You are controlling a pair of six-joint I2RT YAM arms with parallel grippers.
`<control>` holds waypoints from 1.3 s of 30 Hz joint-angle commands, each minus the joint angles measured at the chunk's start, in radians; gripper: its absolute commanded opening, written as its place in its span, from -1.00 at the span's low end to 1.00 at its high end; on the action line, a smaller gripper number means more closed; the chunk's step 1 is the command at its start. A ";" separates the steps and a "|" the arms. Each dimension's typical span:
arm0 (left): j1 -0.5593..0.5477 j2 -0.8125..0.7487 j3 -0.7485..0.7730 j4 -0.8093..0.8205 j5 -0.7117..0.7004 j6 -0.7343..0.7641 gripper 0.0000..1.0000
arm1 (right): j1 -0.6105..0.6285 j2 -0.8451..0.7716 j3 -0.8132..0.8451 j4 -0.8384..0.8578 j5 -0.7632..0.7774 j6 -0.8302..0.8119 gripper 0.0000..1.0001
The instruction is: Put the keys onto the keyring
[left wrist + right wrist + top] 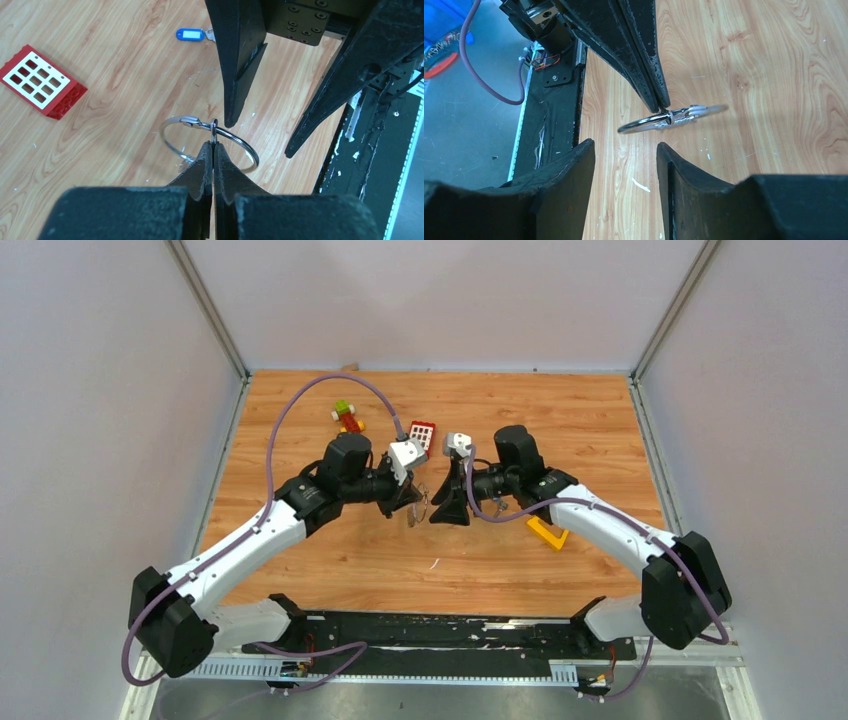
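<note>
Two grippers meet nearest us: our left gripper (213,146) is clamped on the keyring (187,120), holding it raised, while the right gripper (626,145) faces it, jaws apart and empty. Farther off, the blue-tagged key (191,34) lies on the table (100,150) — but we judge the handover step is next — the right must close on the held ring and the left let go.

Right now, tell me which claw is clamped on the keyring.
The left claw: it is pinched shut on the keyring, while the right claw stands open, holding nothing.
</note>
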 commanded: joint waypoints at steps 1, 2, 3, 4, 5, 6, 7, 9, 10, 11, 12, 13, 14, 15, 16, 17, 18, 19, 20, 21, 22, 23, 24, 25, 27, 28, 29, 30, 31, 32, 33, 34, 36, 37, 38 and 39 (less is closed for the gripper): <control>-0.004 0.014 0.024 0.051 -0.035 -0.045 -1.00 | 0.008 0.027 0.053 0.067 -0.026 0.060 0.00; -0.003 0.016 0.028 0.052 -0.044 -0.058 -1.00 | 0.009 0.032 0.054 0.076 -0.028 0.070 0.00; -0.003 0.019 0.030 0.055 -0.051 -0.071 -1.00 | 0.010 0.038 0.055 0.087 -0.028 0.080 0.01; -0.003 0.023 0.033 0.057 -0.061 -0.081 -1.00 | 0.010 0.042 0.056 0.088 -0.029 0.094 0.01; -0.003 0.026 0.035 0.059 -0.064 -0.093 -1.00 | 0.011 0.045 0.055 0.119 -0.029 0.105 0.01; -0.003 0.029 0.035 0.062 -0.070 -0.102 -1.00 | 0.010 0.050 0.057 0.129 -0.027 0.112 0.02; -0.003 0.032 0.035 0.066 -0.073 -0.104 -1.00 | 0.010 0.054 0.058 0.133 -0.024 0.121 0.02; -0.003 0.038 0.034 0.073 -0.074 -0.139 -1.00 | 0.010 0.059 0.060 0.142 -0.005 0.129 0.01; -0.003 0.041 0.032 0.077 -0.071 -0.149 -1.00 | 0.011 0.062 0.060 0.147 0.002 0.133 0.01; -0.003 0.043 0.032 0.081 -0.067 -0.154 -1.00 | 0.010 0.064 0.061 0.153 0.011 0.139 0.00; -0.003 0.044 0.032 0.084 -0.062 -0.159 -1.00 | 0.010 0.066 0.060 0.158 0.018 0.142 0.00; -0.003 0.044 0.032 0.086 -0.060 -0.165 -1.00 | 0.010 0.068 0.062 0.160 0.028 0.144 -0.01; -0.003 0.044 0.032 0.088 -0.057 -0.168 -1.00 | 0.010 0.069 0.063 0.162 0.037 0.146 -0.02; -0.003 0.043 0.032 0.090 -0.054 -0.172 -1.00 | 0.011 0.071 0.064 0.163 0.043 0.147 -0.02; -0.003 0.041 0.032 0.090 -0.052 -0.175 -1.00 | 0.010 0.074 0.064 0.164 0.048 0.149 -0.03; -0.003 0.038 0.032 0.091 -0.052 -0.177 -1.00 | 0.010 0.077 0.066 0.164 0.052 0.151 -0.04; -0.003 0.035 0.032 0.091 -0.050 -0.179 -1.00 | 0.010 0.079 0.064 0.164 0.057 0.152 -0.04; -0.003 0.034 0.032 0.091 -0.050 -0.180 -1.00 | 0.010 0.081 0.064 0.164 0.061 0.151 -0.05; -0.003 0.034 0.032 0.093 -0.049 -0.182 -1.00 | 0.010 0.084 0.063 0.165 0.061 0.153 -0.06; -0.003 0.032 0.031 0.093 -0.048 -0.183 -1.00 | 0.010 0.086 0.062 0.167 0.060 0.156 -0.07; -0.003 0.032 0.030 0.094 -0.047 -0.185 -1.00 | 0.010 0.089 0.062 0.170 0.060 0.159 -0.07; -0.003 0.032 0.029 0.095 -0.045 -0.186 -1.00 | 0.011 0.091 0.060 0.171 0.061 0.161 -0.08; -0.003 0.031 0.029 0.096 -0.043 -0.187 -1.00 | 0.011 0.094 0.062 0.173 0.061 0.162 -0.09; -0.003 0.031 0.028 0.097 -0.041 -0.188 -1.00 | 0.010 0.098 0.063 0.174 0.061 0.163 -0.11; -0.003 0.030 0.027 0.098 -0.038 -0.188 -1.00 | 0.010 0.101 0.066 0.167 0.065 0.160 -0.17; -0.003 0.030 0.026 0.099 -0.036 -0.188 -1.00 | 0.010 0.102 0.068 0.163 0.068 0.157 -0.21; -0.003 0.029 0.025 0.099 -0.036 -0.188 -1.00 | 0.010 0.102 0.069 0.158 0.070 0.154 -0.27; -0.003 0.026 0.024 0.098 -0.033 -0.186 -1.00 | 0.010 0.101 0.070 0.154 0.073 0.150 -0.33; -0.003 0.026 0.022 0.098 -0.034 -0.183 -1.00 | 0.010 0.098 0.071 0.147 0.077 0.144 -0.41; -0.003 0.023 0.020 0.097 -0.034 -0.178 -1.00 | 0.009 0.095 0.073 0.138 0.081 0.135 -0.48; -0.003 0.021 0.018 0.098 -0.035 -0.173 -1.00 | 0.008 0.092 0.076 0.127 0.088 0.126 -0.55; -0.003 0.018 0.015 0.098 -0.035 -0.168 -1.00 | 0.006 0.088 0.075 0.122 0.092 0.120 -0.61; -0.003 0.012 0.008 0.096 -0.032 -0.154 -1.00 | -0.002 0.081 0.071 0.114 0.091 0.114 -0.74; -0.003 0.009 0.005 0.095 -0.030 -0.147 -1.00 | -0.005 0.077 0.070 0.111 0.089 0.109 -0.79; -0.003 0.007 0.003 0.094 -0.029 -0.136 -1.00 | -0.008 0.074 0.070 0.105 0.089 0.102 -0.84; -0.003 0.005 0.002 0.092 -0.028 -0.127 -1.00 | -0.010 0.068 0.069 0.100 0.089 0.094 -0.89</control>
